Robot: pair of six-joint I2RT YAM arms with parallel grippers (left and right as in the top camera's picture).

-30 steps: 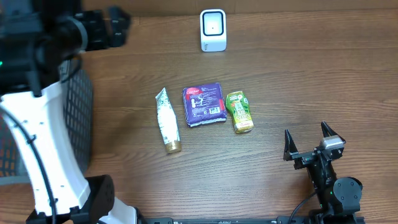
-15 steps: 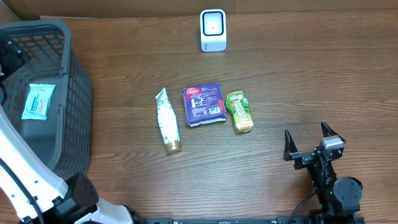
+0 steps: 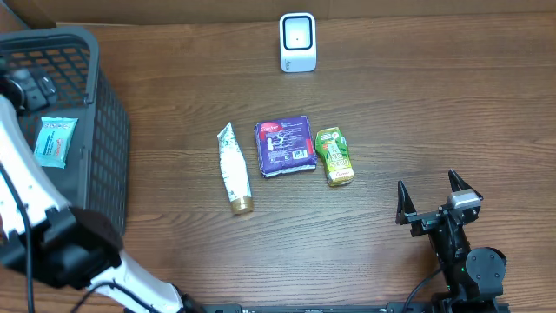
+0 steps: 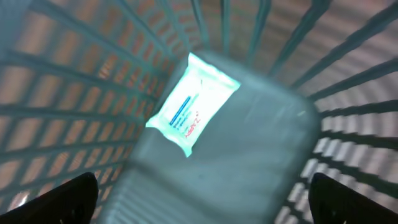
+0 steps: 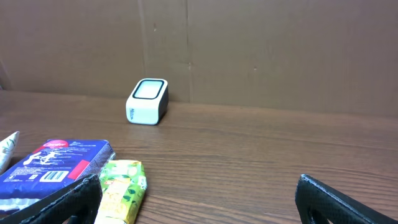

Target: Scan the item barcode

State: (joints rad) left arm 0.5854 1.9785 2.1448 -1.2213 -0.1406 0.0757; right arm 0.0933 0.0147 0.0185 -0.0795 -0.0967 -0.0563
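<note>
A white scanner (image 3: 297, 42) stands at the back of the table, also in the right wrist view (image 5: 148, 101). In the middle lie a white tube (image 3: 233, 167), a purple packet (image 3: 286, 145) and a green packet (image 3: 334, 156). A teal packet (image 3: 54, 141) lies flat on the floor of the grey basket (image 3: 109, 148). My left gripper (image 4: 199, 199) hangs open above that packet (image 4: 193, 102), holding nothing; the view is blurred. My right gripper (image 3: 426, 184) rests open at the front right, a little right of the green packet (image 5: 121, 190).
The basket fills the table's left edge, and my white left arm (image 3: 26, 187) reaches across it. A brown cardboard wall (image 5: 261, 50) closes the back. Bare wood lies between the right gripper and the scanner.
My left arm has swung left and down over the basket, to above the teal packet on its floor. The right arm and the three items on the table have not moved.
</note>
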